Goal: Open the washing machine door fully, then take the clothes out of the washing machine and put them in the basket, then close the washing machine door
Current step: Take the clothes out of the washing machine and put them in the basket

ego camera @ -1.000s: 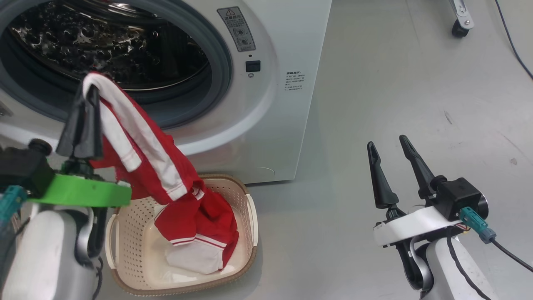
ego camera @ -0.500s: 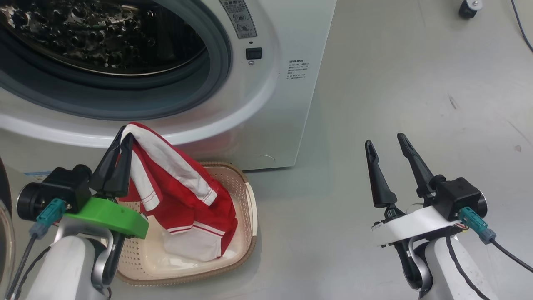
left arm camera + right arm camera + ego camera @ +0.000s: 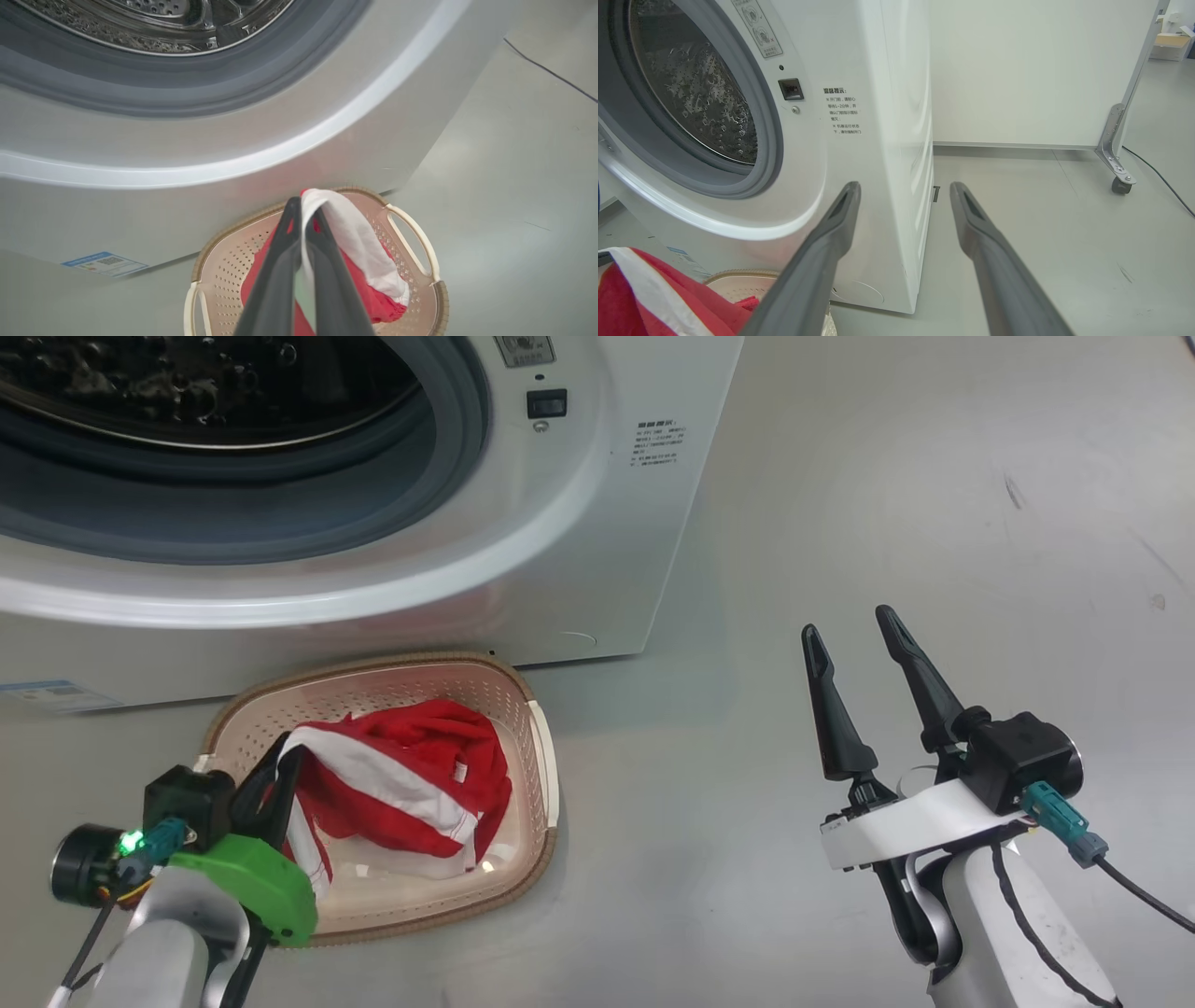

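Red-and-white clothes (image 3: 420, 761) rest bunched in the cream basket (image 3: 392, 686) before the open white washing machine (image 3: 597, 541).

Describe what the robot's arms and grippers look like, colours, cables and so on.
Both grippers have two long, tapered black fingers on pale grey forearms. The left gripper sits on a bright green bracket, with a black module showing a green light. The right gripper sits on a white bracket, its black module carrying a teal connector and a black cable.
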Controlling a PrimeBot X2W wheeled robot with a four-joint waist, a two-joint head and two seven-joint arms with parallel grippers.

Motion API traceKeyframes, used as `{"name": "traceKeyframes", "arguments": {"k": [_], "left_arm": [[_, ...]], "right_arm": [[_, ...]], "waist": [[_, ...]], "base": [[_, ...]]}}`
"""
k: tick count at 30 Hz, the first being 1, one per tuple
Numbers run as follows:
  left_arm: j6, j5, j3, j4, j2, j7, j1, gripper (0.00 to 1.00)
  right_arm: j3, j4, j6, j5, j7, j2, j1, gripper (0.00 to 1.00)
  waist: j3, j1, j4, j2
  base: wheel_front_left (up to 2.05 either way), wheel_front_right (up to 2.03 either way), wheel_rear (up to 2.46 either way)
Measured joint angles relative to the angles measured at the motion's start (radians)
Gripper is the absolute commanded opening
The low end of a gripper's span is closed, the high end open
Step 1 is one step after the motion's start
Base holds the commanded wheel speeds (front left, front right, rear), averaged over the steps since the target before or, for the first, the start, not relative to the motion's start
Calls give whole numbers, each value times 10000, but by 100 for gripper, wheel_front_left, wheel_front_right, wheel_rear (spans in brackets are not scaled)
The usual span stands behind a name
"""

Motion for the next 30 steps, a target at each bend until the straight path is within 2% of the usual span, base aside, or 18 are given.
{"name": "traceKeyframes", "arguments": {"k": [8, 21, 30], "left_arm": [[2, 15, -21, 1097, 36, 174, -115, 0], [0, 199, -25, 2546, 240, 430, -1681, 0], [2, -4, 366, 3421, 349, 454, -2412, 0]], "right_arm": [[19, -54, -2, -188, 0, 0, -181, 100], [73, -280, -63, -245, 0, 2, -568, 100], [293, -585, -171, 109, 0, 4, -970, 100]], "waist": [[759, 0, -298, 0], [1985, 0, -974, 0], [2643, 0, -1537, 0]], "base": [[0, 0, 0], [0, 0, 0], [0, 0, 0]]}}
